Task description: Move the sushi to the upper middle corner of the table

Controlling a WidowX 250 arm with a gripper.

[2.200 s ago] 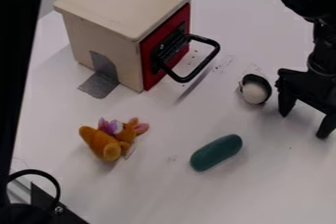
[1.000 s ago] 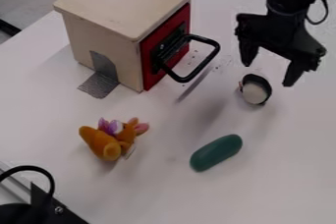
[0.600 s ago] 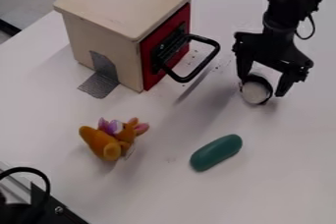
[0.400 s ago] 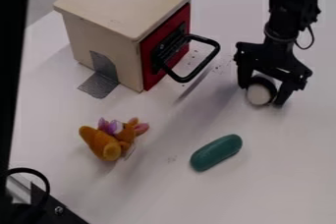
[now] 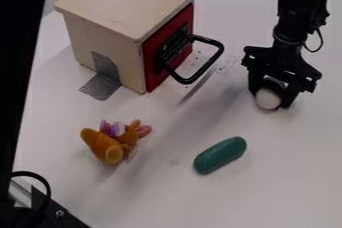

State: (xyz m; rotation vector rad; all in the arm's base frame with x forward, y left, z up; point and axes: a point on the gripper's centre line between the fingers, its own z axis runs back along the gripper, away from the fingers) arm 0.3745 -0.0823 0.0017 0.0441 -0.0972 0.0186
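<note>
- Camera view: we see the black arm point(image 5: 294, 29) coming in from the top edge at the right, with its gripper point(image 5: 271, 100) hanging down over the right part of the table point(image 5: 287, 172).
- We find the jaws clamped on the sushi point(image 5: 268, 98), one on each side of it.
- The sushi is right of centre in our view, a little above mid-height, its pale round face toward us and a dark band around it. We cannot tell whether it touches the table.
- To the left of the sushi and higher up, we see a pale wooden box point(image 5: 127, 4) standing upright, with a red door point(image 5: 151, 62) on the side that faces right. A black handle point(image 5: 208, 65) juts out from the door, between the box and the gripper.
- We notice grey tape point(image 5: 101, 86) running down the box's front and out onto the table.
- Below the box, at the left, we have an orange plush toy point(image 5: 105, 147) with pink and purple parts, lying apart from everything else.
- Lower down, near the middle, we see a green oblong point(image 5: 220, 155) lying at a slant, between the toy and the gripper and touching neither.
- At the lower left we make out a black cable point(image 5: 47, 183) in a loop.
</note>
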